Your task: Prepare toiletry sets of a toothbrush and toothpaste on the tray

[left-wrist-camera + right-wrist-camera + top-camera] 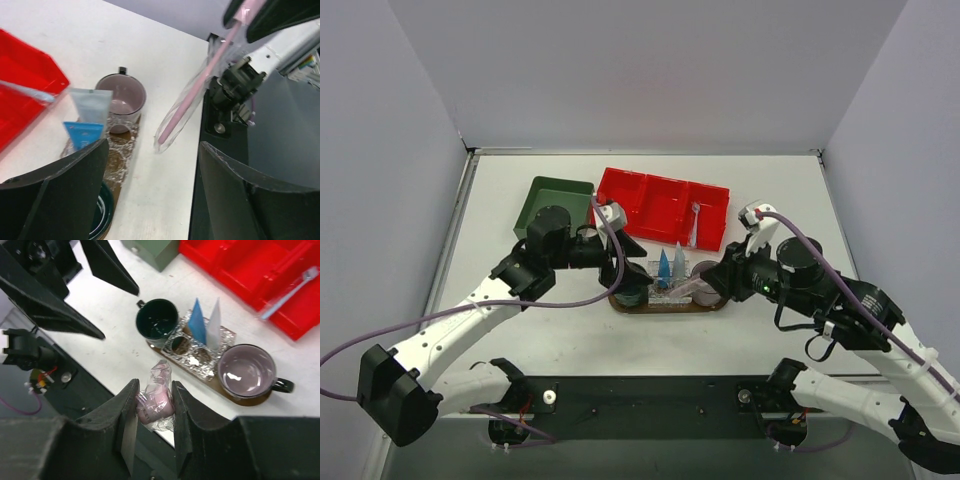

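My right gripper (pixel 155 388) is shut on a pink toothbrush (pixel 156 402) in a clear wrapper, held just in front of the tray (pixel 241 400). On the oval brown tray (pixel 670 307) stand a dark green mug (pixel 157 320), a translucent pink mug (pixel 247 372), and a blue toothpaste tube (pixel 197 322) beside a white one (pixel 215 322) on crumpled foil. My left gripper (pixel 152 150) hangs open and empty over the table beside the green mug (pixel 100 215). The wrapped toothbrush (pixel 195 95) slants down in front of it. Another toothbrush (pixel 695 225) lies in the red bin.
A red three-compartment bin (pixel 665 205) sits behind the tray, with a green square box (pixel 555 205) to its left. The two arms meet close together over the tray, the left gripper (pixel 623 265) near the green mug and the right gripper (pixel 712 285) by the pink mug (pixel 705 272).
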`<action>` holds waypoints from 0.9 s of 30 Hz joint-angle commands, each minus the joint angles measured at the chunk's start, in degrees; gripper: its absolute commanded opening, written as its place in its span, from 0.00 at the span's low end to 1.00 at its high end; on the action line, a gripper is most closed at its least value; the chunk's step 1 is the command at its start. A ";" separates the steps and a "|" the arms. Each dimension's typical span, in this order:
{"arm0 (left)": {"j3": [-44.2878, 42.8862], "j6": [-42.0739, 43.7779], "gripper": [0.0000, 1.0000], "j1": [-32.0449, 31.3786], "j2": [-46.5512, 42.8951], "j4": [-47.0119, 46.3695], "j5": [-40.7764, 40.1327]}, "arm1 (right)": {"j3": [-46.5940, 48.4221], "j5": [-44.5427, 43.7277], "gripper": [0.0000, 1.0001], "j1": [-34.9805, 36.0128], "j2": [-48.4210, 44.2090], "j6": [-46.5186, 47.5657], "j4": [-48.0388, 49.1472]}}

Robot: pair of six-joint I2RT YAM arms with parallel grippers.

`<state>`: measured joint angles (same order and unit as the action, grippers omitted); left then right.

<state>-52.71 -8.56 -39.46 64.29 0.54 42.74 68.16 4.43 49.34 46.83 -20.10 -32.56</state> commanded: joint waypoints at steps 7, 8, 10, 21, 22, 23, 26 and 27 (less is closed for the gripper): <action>1.64 -1.64 0.83 6.42 -3.82 -4.49 -8.62 | -4.35 -21.47 0.00 8.57 -3.32 3.05 -0.58; 1.64 -1.46 0.83 6.50 -3.74 -4.32 -9.25 | -4.44 -22.87 0.00 9.53 -2.97 3.22 -0.49; 1.64 -1.38 0.83 6.68 -3.73 -3.96 -10.91 | -4.62 -26.12 0.00 12.17 -2.45 3.40 -0.49; 1.12 -1.02 0.83 7.29 -4.09 -0.89 -20.15 | -9.80 -30.88 0.00 16.93 -1.13 2.43 5.66; 1.12 -1.02 0.83 7.38 -4.09 -0.89 -20.33 | -10.15 -30.97 0.00 17.01 -1.21 2.43 6.18; 1.20 -1.02 0.83 7.38 -4.17 -0.80 -20.42 | -10.76 -30.97 0.00 17.02 -1.13 2.34 7.15; 1.03 -1.02 0.83 7.38 -4.09 -0.71 -20.59 | -11.99 -30.88 0.00 17.02 -1.56 2.34 9.17; 1.03 -0.85 0.83 7.38 -4.09 -0.62 -20.68 | -12.26 -30.88 0.00 17.02 -1.65 2.26 9.44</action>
<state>-50.89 -10.07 -32.45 61.58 0.32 23.79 57.01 -24.08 65.84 45.74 -17.72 -27.88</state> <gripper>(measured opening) 0.829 0.245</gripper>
